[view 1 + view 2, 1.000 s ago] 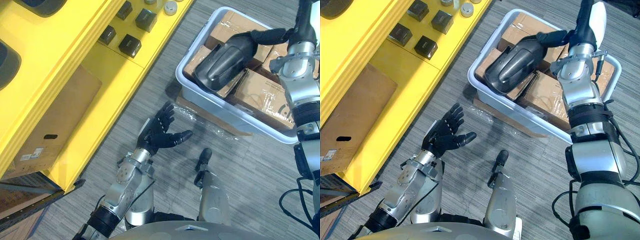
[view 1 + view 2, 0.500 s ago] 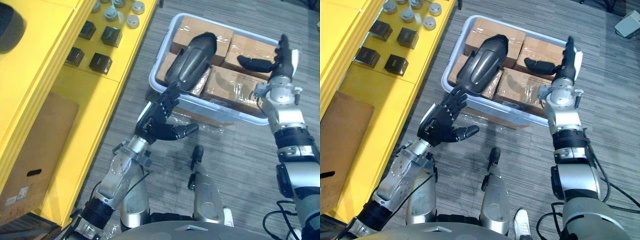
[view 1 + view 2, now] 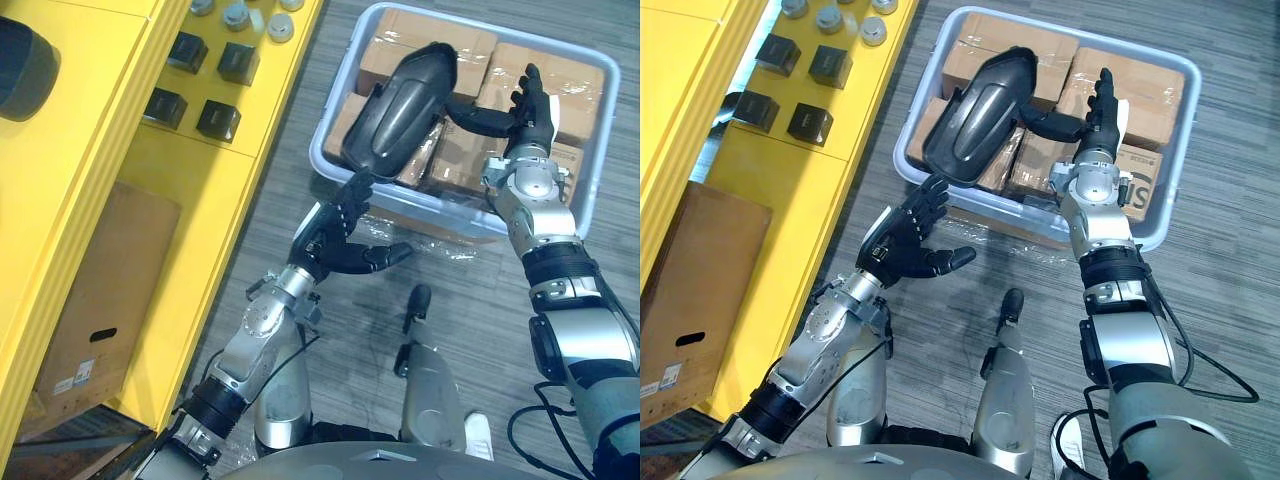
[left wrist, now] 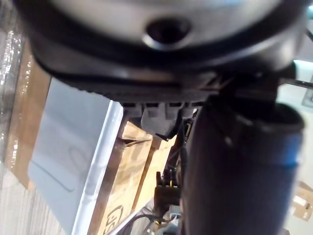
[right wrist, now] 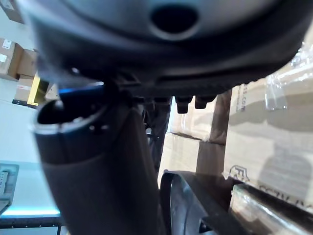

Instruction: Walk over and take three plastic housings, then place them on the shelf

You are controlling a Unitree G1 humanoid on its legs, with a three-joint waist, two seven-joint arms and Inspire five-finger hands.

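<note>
A black plastic housing lies tilted on the cardboard boxes inside a grey-blue bin on the floor. My right hand hovers open over the boxes just right of it, fingers straight, thumb stretched out to the housing's side. My left hand is open below the bin's near wall, its fingertips up by the housing's lower end. In the right wrist view the housing shows past the thumb. Another dark housing rests on the yellow shelf at the far left.
Small black boxes and round metal parts sit on the shelf's lower step. A cardboard box stands in the shelf's bottom bay. The bin rests on flat cardboard and plastic film. Grey floor lies between shelf and bin.
The camera has shifted as the robot moved. My left hand has moved forward to the bin's near wall. My right hand has moved in closer beside the housing.
</note>
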